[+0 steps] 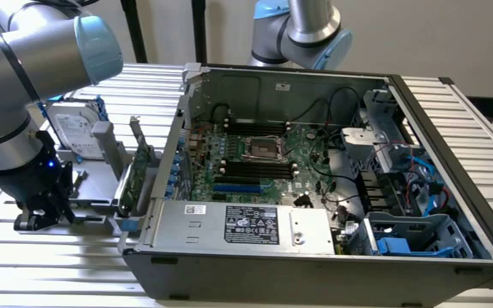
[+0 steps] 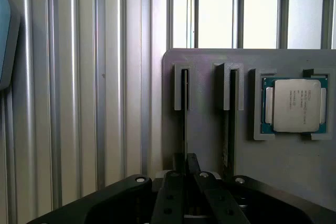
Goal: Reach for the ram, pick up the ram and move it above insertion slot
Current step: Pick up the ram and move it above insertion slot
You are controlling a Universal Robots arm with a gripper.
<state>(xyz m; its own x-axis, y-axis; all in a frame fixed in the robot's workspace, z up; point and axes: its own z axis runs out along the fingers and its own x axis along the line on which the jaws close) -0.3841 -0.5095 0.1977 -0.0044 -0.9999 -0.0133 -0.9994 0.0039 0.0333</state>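
In the exterior view, the arm's grey bulk fills the view's left edge and is cut off by the frame. The tool [image 1: 48, 215] sits low at a grey holder [image 1: 101, 192] on the slatted counter [image 1: 58, 263], and its tips are lost among the holder's ribs. The ram cannot be picked out here. A hard drive [image 1: 75, 131] and a tall green expansion card [image 1: 135, 179] stand just beside the holder, leaving little room on that side. The open computer case [image 1: 315, 269] lies to the view's right. Inside it, the insertion slot [image 1: 255, 170] is one of several parallel black sockets next to the silver processor socket [image 1: 264, 151], with loose cables close by. The power supply [image 1: 246, 224] carries a white label too small to read. A second arm [image 1: 302, 32] is cropped at the top.

In the wrist view, the ram [image 2: 184, 103] is seen edge-on as a thin line seated in a holder groove. The tool [image 2: 186, 158] is drawn narrow, its tips closed on the stick's near end, which they hide. A second stick [image 2: 229, 114] stands in the neighbouring groove, apart from the tool. The processor chip [image 2: 296, 105] rests in its pocket; its faint print is illegible.
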